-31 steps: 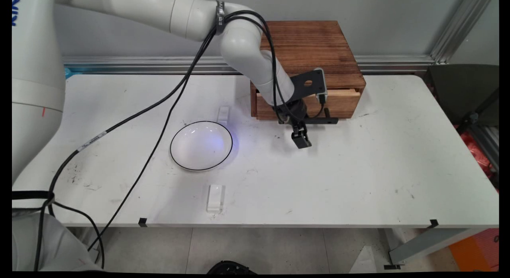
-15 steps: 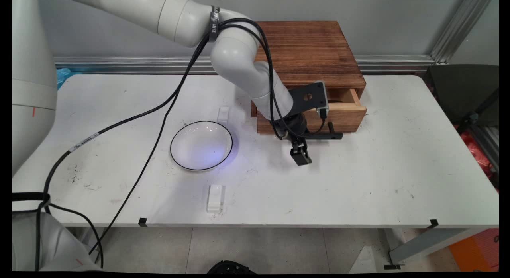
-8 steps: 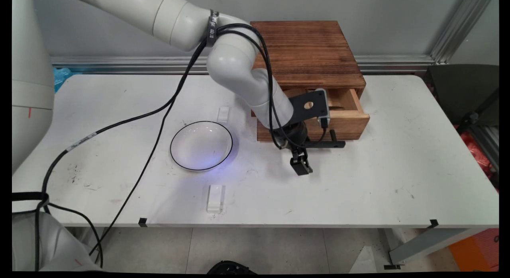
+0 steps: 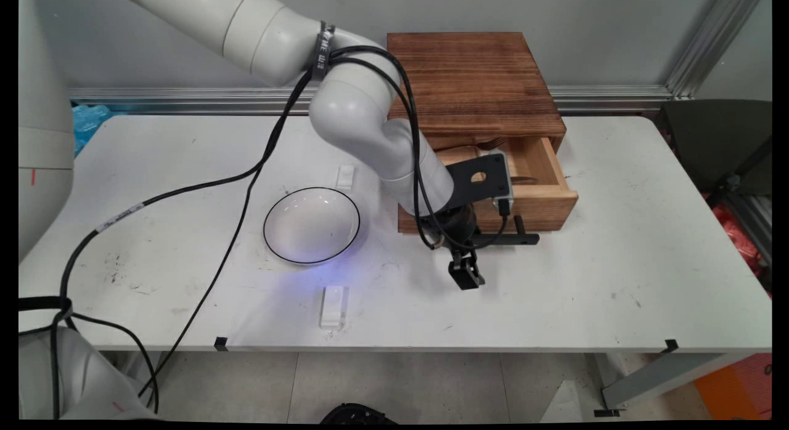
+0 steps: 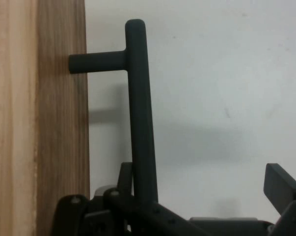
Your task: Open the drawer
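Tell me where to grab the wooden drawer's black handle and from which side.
Grip the black bar handle at the middle of its straight bar, approaching from the table's near side. It stands off the light wooden drawer front on posts, leaving room behind for a finger.

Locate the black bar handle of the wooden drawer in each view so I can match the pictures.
Main view: the black bar handle runs level along the front of the pulled-out light wooden drawer, right of centre, beside the black two-finger gripper.
Hand view: it stands upright, left of centre, on a short post.
Shared landmark: the drawer front.
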Robot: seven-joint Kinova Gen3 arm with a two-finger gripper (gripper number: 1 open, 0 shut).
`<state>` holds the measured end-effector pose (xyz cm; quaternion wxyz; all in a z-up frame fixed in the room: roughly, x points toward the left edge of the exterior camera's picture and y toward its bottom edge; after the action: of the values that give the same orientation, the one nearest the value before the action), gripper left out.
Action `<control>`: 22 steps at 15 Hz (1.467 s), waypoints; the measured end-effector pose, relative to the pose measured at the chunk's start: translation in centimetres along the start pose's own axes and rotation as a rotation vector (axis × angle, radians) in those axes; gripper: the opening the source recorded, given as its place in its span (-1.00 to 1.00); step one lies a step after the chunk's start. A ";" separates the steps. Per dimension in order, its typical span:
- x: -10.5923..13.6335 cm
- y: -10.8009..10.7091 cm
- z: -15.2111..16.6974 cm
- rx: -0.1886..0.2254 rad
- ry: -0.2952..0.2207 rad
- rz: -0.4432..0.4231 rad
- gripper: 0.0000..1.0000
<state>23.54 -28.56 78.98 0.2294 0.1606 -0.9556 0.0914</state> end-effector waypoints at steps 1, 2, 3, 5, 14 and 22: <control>0.0 0.4 -0.1 -0.003 0.000 -0.002 1.00; 0.0 0.8 -0.2 -0.006 0.000 -0.003 1.00; 0.0 1.2 -0.3 -0.010 0.000 -0.004 1.00; 0.0 2.0 -0.5 -0.017 0.000 -0.007 1.00; 0.1 5.0 -1.2 -0.052 0.000 -0.014 1.00; 0.1 7.0 -1.8 -0.074 0.000 -0.016 1.00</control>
<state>21.79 -21.56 79.91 0.2358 0.1598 -0.9571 0.0538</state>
